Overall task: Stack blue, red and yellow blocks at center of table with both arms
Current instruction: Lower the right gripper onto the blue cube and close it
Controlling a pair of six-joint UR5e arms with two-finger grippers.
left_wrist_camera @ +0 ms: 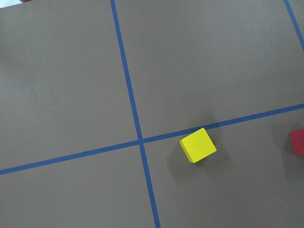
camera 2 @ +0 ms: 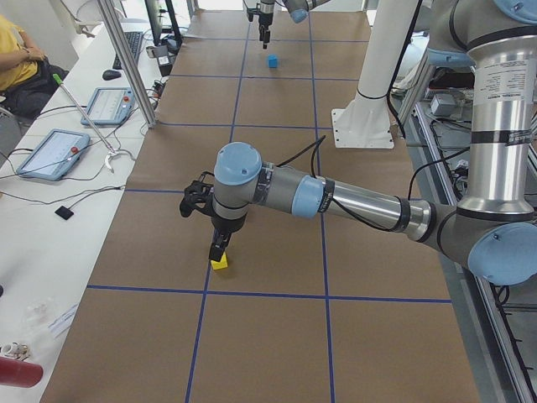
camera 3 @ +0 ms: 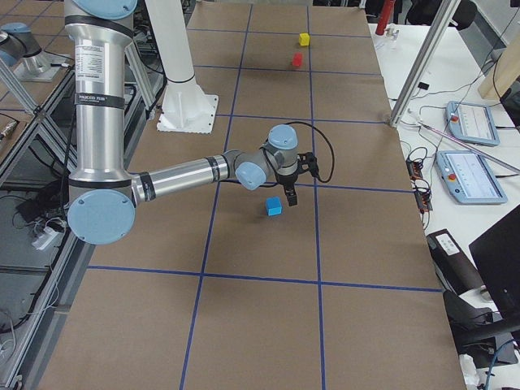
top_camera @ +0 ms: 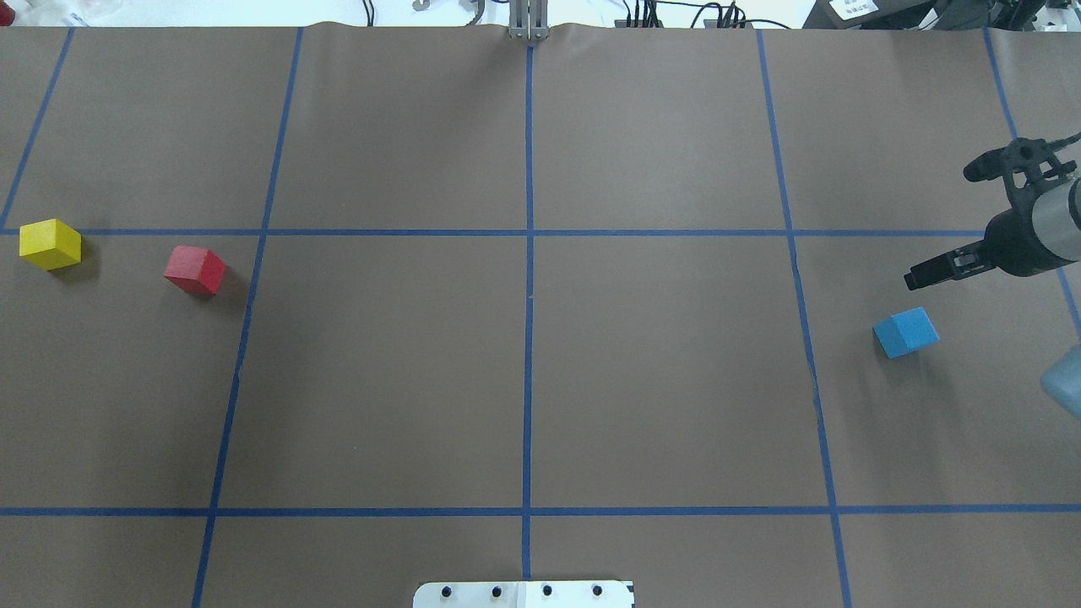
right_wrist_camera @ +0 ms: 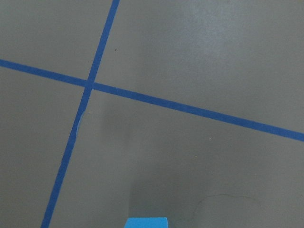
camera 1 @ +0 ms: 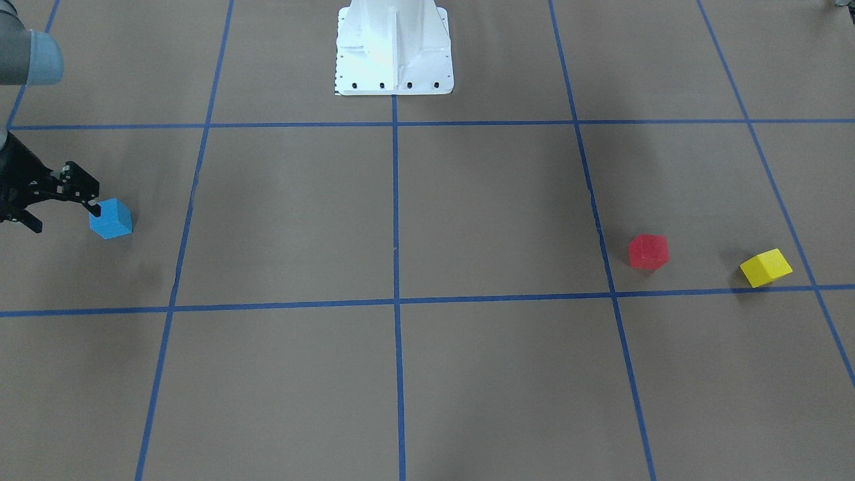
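The blue block (camera 1: 111, 219) lies on the robot's right side of the table, also seen in the overhead view (top_camera: 905, 332). My right gripper (camera 1: 63, 217) is open and empty, one fingertip close beside the block; overhead it (top_camera: 942, 225) hovers just beyond it. The red block (top_camera: 195, 269) and yellow block (top_camera: 51, 243) lie apart on the robot's left side. My left gripper (camera 2: 218, 250) shows only in the exterior left view, right above the yellow block (camera 2: 219, 264); I cannot tell if it is open. The left wrist view looks down on the yellow block (left_wrist_camera: 197, 145).
Blue tape lines divide the brown table into squares. The white robot base (camera 1: 394, 53) stands at the robot's edge. A side bench with tablets (camera 2: 54, 151) and metal posts (camera 2: 126, 63) runs along the far edge, where a person sits.
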